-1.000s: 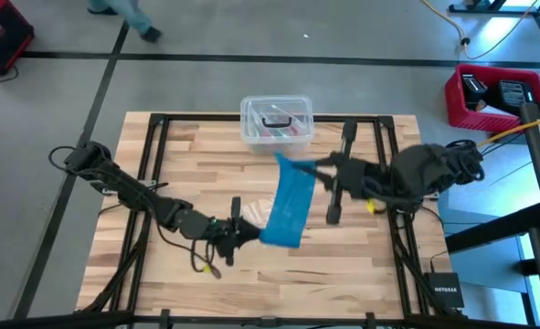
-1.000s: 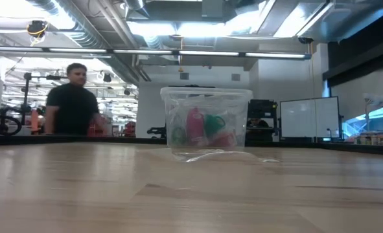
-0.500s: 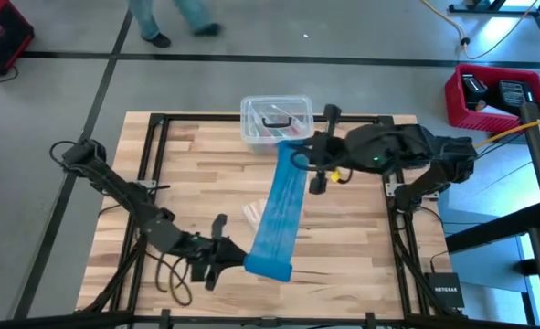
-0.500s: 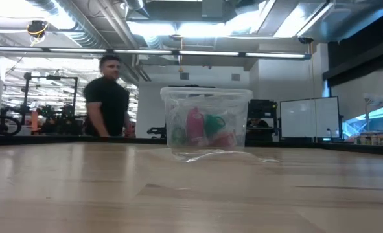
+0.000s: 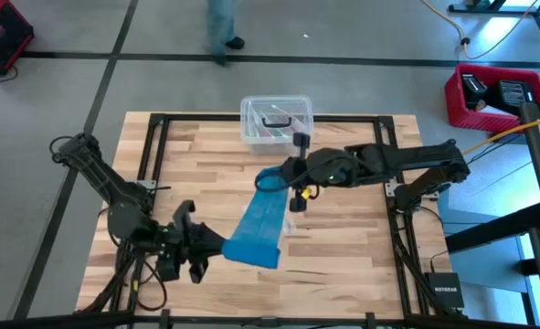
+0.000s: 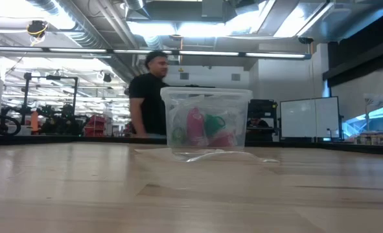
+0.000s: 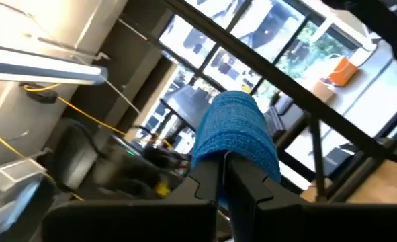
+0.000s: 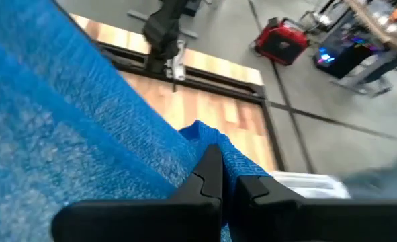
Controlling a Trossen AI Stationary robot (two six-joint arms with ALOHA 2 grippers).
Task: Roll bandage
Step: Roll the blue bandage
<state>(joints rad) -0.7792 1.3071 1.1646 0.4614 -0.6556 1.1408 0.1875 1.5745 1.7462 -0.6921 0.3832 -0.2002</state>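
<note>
Stretching between the two arms, the bandage (image 5: 260,219) hangs as a bright blue band above the table (image 5: 361,256), its long axis running on a slant from near the table's middle down toward the front left. The upper end is bunched narrow and the lower end spreads wider.

The right gripper (image 5: 279,178) is clenched on the upper end, near the middle of the table and just in front of the lidded box (image 5: 276,119). The left gripper (image 5: 217,245) is clenched on the lower end, toward the front left. In the left wrist view the blue fabric (image 7: 235,134) sticks out beyond the closed fingers (image 7: 233,181).

A small clear bag (image 5: 291,222) lies on the wood just beside the band. The wood along the front edge is bare. The lidded box sits at the back edge, midway along. Beyond the table a person (image 6: 149,97) stands behind the box.
</note>
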